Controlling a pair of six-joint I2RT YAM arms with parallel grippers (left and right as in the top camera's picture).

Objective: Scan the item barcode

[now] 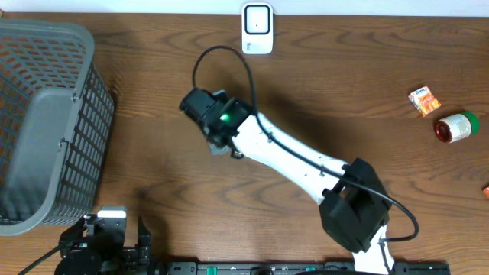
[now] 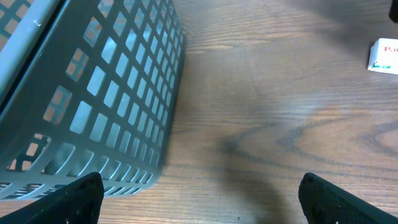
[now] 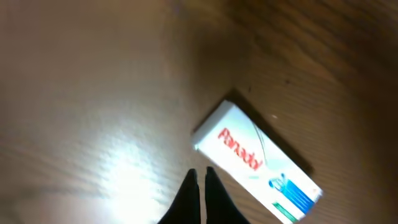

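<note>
A grey basket (image 1: 46,114) sits at the left of the wooden table (image 1: 344,69). Near it, the left gripper (image 2: 199,202) is spread wide with nothing in it. In the middle, the right gripper (image 3: 200,174) is pinched tight on nothing. Its tips sit right beside the white Panadol box (image 3: 258,162), which lies flat on the table. A white scanner (image 1: 257,28) stands at the far edge. Far right lie an orange packet (image 1: 425,100) and a small tub (image 1: 456,127).
</note>
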